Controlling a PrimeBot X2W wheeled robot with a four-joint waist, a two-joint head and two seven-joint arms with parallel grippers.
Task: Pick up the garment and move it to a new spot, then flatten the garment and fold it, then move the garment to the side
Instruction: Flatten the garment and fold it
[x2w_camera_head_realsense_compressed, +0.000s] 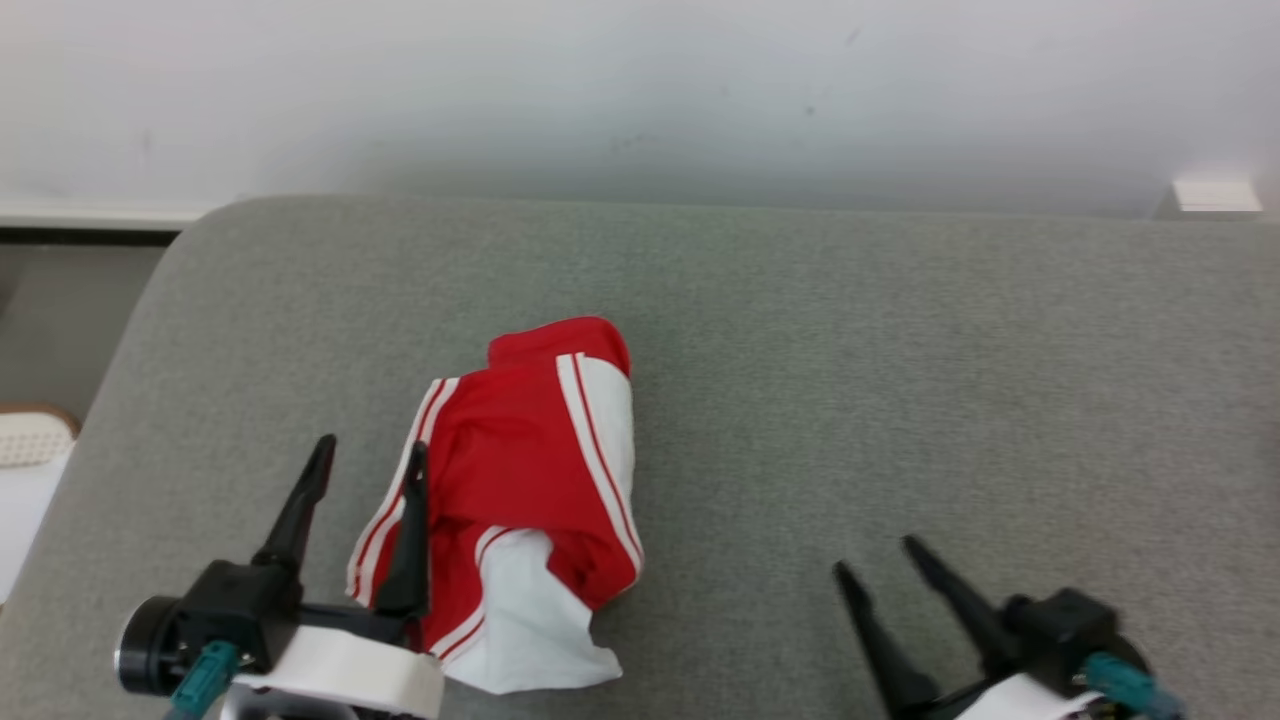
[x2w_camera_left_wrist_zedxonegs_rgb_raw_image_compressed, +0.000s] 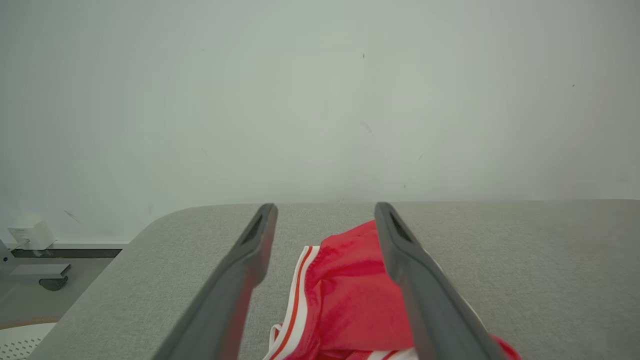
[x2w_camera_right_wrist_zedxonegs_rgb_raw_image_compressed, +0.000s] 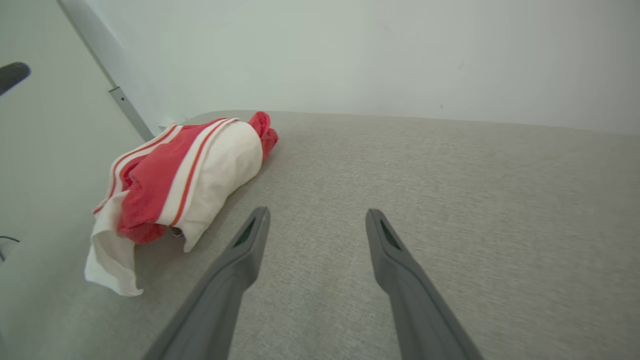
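The garment (x2w_camera_head_realsense_compressed: 530, 470) is a red and white piece with striped trim, lying bunched in a heap on the grey padded surface (x2w_camera_head_realsense_compressed: 850, 380), left of centre. My left gripper (x2w_camera_head_realsense_compressed: 370, 452) stands open at the lower left; its right finger overlaps the heap's left edge. In the left wrist view the garment (x2w_camera_left_wrist_zedxonegs_rgb_raw_image_compressed: 345, 300) lies between and below the spread fingers of the left gripper (x2w_camera_left_wrist_zedxonegs_rgb_raw_image_compressed: 325, 212). My right gripper (x2w_camera_head_realsense_compressed: 880, 555) is open at the lower right, well clear of the cloth. In the right wrist view the garment (x2w_camera_right_wrist_zedxonegs_rgb_raw_image_compressed: 185, 175) sits to the left of the open right gripper (x2w_camera_right_wrist_zedxonegs_rgb_raw_image_compressed: 317, 216).
A pale wall (x2w_camera_head_realsense_compressed: 640, 90) rises behind the surface. The surface's left edge curves down to the floor, where a white perforated object (x2w_camera_head_realsense_compressed: 30, 440) sits. A small white box (x2w_camera_head_realsense_compressed: 1215, 192) is at the far right. Bare grey surface stretches right of the garment.
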